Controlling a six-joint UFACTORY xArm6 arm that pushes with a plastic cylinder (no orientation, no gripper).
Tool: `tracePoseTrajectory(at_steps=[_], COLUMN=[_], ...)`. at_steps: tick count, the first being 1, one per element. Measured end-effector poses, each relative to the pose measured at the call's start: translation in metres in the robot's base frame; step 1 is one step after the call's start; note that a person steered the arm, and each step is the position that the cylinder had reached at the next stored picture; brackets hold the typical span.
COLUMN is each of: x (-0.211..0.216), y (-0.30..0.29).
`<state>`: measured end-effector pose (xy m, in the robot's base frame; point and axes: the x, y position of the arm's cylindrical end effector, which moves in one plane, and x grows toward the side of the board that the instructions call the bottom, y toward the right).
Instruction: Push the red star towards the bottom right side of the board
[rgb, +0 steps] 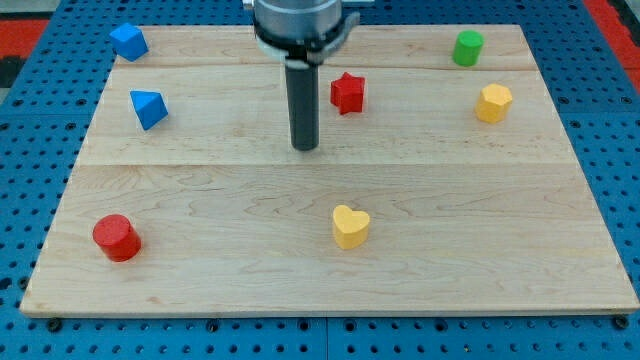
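The red star (347, 92) lies on the wooden board (330, 270), in the upper middle, a little right of centre. My tip (305, 147) rests on the board to the lower left of the red star, a short gap away and not touching it. The dark rod rises from the tip to the arm's grey end at the view's top.
A yellow heart (350, 226) lies below the star. A yellow hexagonal block (493, 103) and a green cylinder (467, 47) sit at the upper right. Two blue blocks (128, 41) (148, 108) sit at the upper left. A red cylinder (117, 238) sits at the lower left.
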<state>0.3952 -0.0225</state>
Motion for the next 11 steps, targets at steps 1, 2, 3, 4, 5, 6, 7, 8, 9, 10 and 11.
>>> tracePoseTrajectory(at_steps=[1, 2, 3, 4, 5, 6, 7, 8, 9, 10, 11], x=[-0.058, -0.096, -0.098, -0.08, -0.038, -0.008, -0.044, -0.038, 0.004, 0.037, 0.039], y=[-0.003, -0.002, 0.025, 0.056, 0.068, 0.068, 0.049, 0.052, 0.093, 0.153, 0.167])
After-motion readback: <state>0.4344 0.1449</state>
